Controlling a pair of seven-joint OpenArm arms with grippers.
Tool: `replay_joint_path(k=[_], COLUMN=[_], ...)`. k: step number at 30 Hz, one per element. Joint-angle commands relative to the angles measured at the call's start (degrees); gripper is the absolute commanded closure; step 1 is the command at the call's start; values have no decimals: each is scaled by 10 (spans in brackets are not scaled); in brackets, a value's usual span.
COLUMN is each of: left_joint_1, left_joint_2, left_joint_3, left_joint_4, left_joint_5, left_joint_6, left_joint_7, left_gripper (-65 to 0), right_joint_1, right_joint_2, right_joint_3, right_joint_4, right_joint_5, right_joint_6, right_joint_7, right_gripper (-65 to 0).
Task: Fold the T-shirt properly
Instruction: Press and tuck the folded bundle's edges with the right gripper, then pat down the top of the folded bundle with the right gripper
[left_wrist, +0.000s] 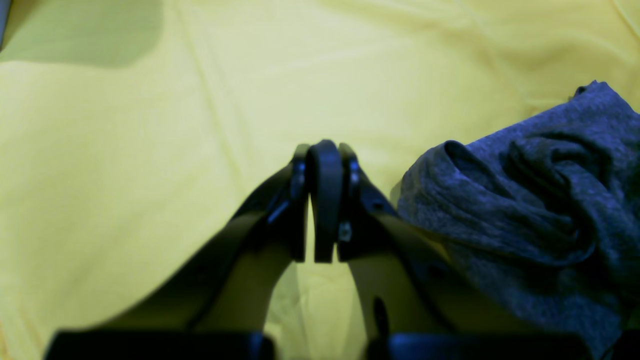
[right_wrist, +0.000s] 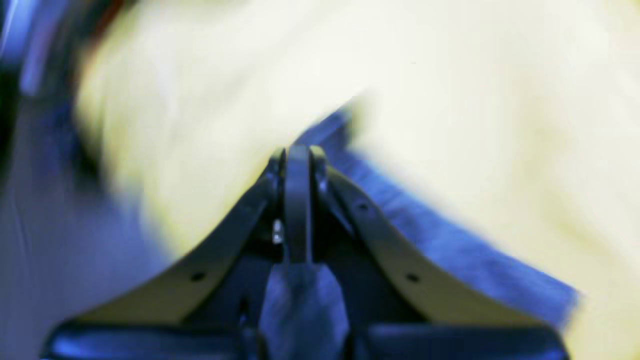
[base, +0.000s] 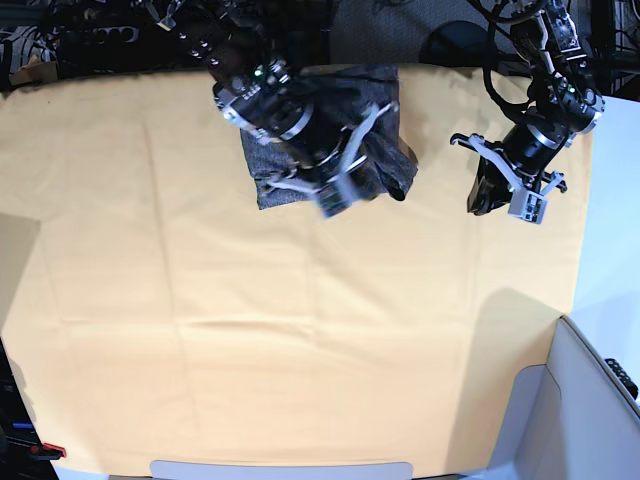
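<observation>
The dark grey T-shirt lies bunched at the back middle of the table. My right gripper hangs over the shirt's front edge, blurred. In the right wrist view the right gripper is shut, with nothing between its fingers and a strip of shirt running off to the right. My left gripper is to the right of the shirt, apart from it. In the left wrist view the left gripper is shut and empty, with the crumpled shirt just to its right.
A yellow-orange cloth covers the table. A grey-white box stands at the front right corner. Dark cables and gear line the back edge. The table's right edge is close to my left arm.
</observation>
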Motion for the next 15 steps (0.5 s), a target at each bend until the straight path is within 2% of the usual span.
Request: replay_joint_path(k=[1, 2, 4, 8, 15], left_joint_1=[-3, -3, -2, -2, -5], left_joint_2=[-5, -5, -5, -6, -6], left_joint_3=[-3, -3, -3, -4, -4], left_joint_4=[9, 9, 9, 9, 9], left_joint_5=[-9, -9, -9, -9, -9], left_joint_6=[-1, -1, -1, -1, -1], left_joint_7=[-11, -11, -11, -12, -12], left_gripper=[-2, -2, -2, -2, -2], right_joint_1=[-13, -18, -22, -24, -46], right_joint_2=[-3, -5, -5, -7, -7], right_joint_3=[35, 61, 94, 112, 111], right_joint_4=[8, 7, 5, 4, -5], right_joint_5=[-5, -5, -5, -5, -5], right_joint_6=[-29, -60, -87, -93, -93], right_joint_7=[11, 11, -18, -76, -103], right_gripper=[0, 0, 0, 0, 0])
